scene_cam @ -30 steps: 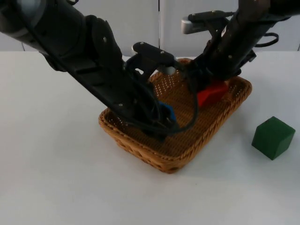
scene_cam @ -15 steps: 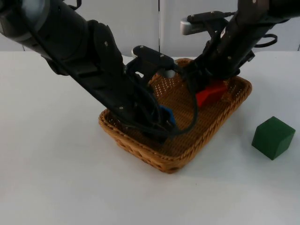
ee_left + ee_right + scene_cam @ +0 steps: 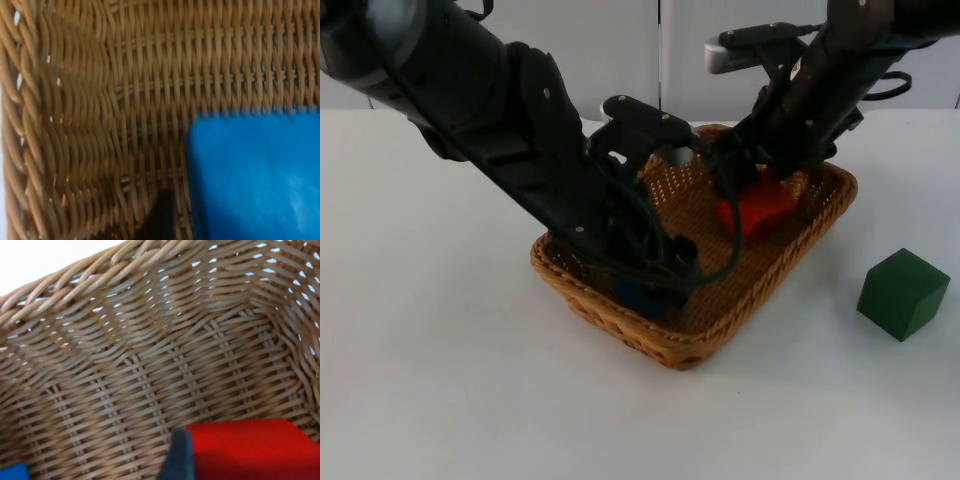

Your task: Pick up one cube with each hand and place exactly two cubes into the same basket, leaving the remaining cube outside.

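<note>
A white table top (image 3: 440, 380) runs back to a grey partition wall, and on it sits an oblong woven wicker basket (image 3: 620, 318) into which both black arms reach. The left gripper (image 3: 655, 285) is deep inside the basket near its front wall, with a bright blue cube (image 3: 640, 297) just under it on the woven floor; in the left wrist view the blue cube (image 3: 255, 177) lies against a dark fingertip (image 3: 159, 215), and the jaws are opening. The right gripper (image 3: 745, 195) is at the basket's far end over a red cube (image 3: 755, 208); in the right wrist view the red cube (image 3: 252, 450) sits beside a dark fingertip (image 3: 181, 455), low near the floor, and its hold cannot be judged. A dark green cube (image 3: 903, 293) stands on the table well apart from the basket, on the right arm's side. The step in hand looks like the placing itself: both cubes are down inside the same basket. The next move likely calls for each gripper to let go cleanly and rise straight up without catching the rim or dragging a cube, leaving the green cube untouched outside.
</note>
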Robot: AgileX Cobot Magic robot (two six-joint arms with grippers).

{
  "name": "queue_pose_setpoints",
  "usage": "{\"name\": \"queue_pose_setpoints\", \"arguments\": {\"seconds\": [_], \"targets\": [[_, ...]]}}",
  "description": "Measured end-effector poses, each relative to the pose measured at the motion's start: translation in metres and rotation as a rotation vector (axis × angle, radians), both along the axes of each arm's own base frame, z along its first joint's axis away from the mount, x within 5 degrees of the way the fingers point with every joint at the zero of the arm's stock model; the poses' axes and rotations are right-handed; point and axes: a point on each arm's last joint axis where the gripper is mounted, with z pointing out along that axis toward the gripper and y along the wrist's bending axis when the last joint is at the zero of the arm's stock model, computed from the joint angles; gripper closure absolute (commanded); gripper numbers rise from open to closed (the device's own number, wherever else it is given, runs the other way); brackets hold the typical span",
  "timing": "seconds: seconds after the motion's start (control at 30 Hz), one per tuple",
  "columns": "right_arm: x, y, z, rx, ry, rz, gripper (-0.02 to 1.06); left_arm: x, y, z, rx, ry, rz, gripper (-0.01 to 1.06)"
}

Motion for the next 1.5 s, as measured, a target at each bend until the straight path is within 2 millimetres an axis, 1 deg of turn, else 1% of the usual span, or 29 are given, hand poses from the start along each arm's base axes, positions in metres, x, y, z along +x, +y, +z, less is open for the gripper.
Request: {"name": "queue_pose_setpoints", "arguments": {"seconds": [0.1,0.2,0.27,0.37,0.4,0.5,0.57,0.6,0.67,0.77,0.8,0.83,0.9,0.97,1.0,1.07,1.17,1.2,1.23,1.37,1.4,1.5], "targets": [[0.0,0.0,0.0,0.002,-0.005,0.0,0.33,0.0,0.0,0.0,-0.002,-0.001,0.003,0.12],[0.0,0.0,0.006,0.008,-0.018,-0.001,0.33,0.0,0.0,0.002,-0.004,-0.002,0.003,0.12],[0.0,0.0,0.018,0.019,-0.041,-0.001,0.33,0.0,0.0,0.007,-0.011,-0.014,0.003,0.12],[-0.003,-0.001,0.052,0.047,-0.105,0.002,0.33,0.0,0.0,0.026,-0.035,-0.047,0.0,0.12],[-0.003,-0.001,0.052,0.047,-0.105,0.002,0.33,0.0,0.0,0.026,-0.035,-0.047,0.0,0.12],[-0.01,-0.005,0.091,0.07,-0.165,0.012,0.33,-0.003,0.001,0.057,-0.066,-0.106,-0.012,0.12],[-0.018,-0.008,0.117,0.079,-0.194,0.021,0.33,-0.006,0.003,0.081,-0.091,-0.157,-0.02,0.12],[-0.018,-0.008,0.117,0.079,-0.194,0.021,0.33,-0.006,0.003,0.081,-0.091,-0.157,-0.02,0.12],[-0.027,-0.012,0.141,0.093,-0.223,0.024,0.33,-0.011,0.006,0.103,-0.11,-0.199,-0.031,0.12],[-0.039,-0.018,0.169,0.108,-0.253,0.027,0.33,-0.02,0.011,0.138,-0.15,-0.266,-0.038,0.12],[-0.042,-0.019,0.177,0.112,-0.261,0.028,0.33,-0.023,0.012,0.146,-0.159,-0.28,-0.041,0.12],[-0.042,-0.019,0.177,0.112,-0.261,0.028,0.33,-0.023,0.012,0.146,-0.159,-0.28,-0.041,0.12],[-0.051,-0.023,0.192,0.118,-0.272,0.03,0.33,-0.03,0.016,0.165,-0.181,-0.315,-0.045,0.12],[-0.058,-0.026,0.205,0.13,-0.281,0.032,0.33,-0.037,0.02,0.179,-0.202,-0.329,-0.041,0.12],[-0.058,-0.026,0.205,0.13,-0.281,0.032,0.33,-0.037,0.02,0.179,-0.202,-0.329,-0.041,0.12],[-0.068,-0.03,0.215,0.144,-0.293,0.032,0.33,-0.041,0.027,0.191,-0.222,-0.332,-0.02,0.12],[-0.085,-0.037,0.219,0.152,-0.292,0.03,0.33,-0.044,0.045,0.206,-0.234,-0.341,0.022,0.12],[-0.091,-0.04,0.218,0.154,-0.292,0.028,0.33,-0.045,0.05,0.208,-0.238,-0.345,0.037,0.12],[-0.091,-0.04,0.218,0.154,-0.292,0.028,0.33,-0.045,0.05,0.208,-0.238,-0.345,0.037,0.12],[-0.112,-0.051,0.21,0.162,-0.299,0.017,0.33,-0.054,0.07,0.216,-0.244,-0.367,0.086,0.12],[-0.112,-0.051,0.21,0.162,-0.299,0.017,0.33,-0.054,0.07,0.216,-0.244,-0.367,0.086,0.12],[-0.125,-0.057,0.204,0.158,-0.293,0.014,0.33,-0.063,0.077,0.22,-0.247,-0.379,0.091,0.12]]}}
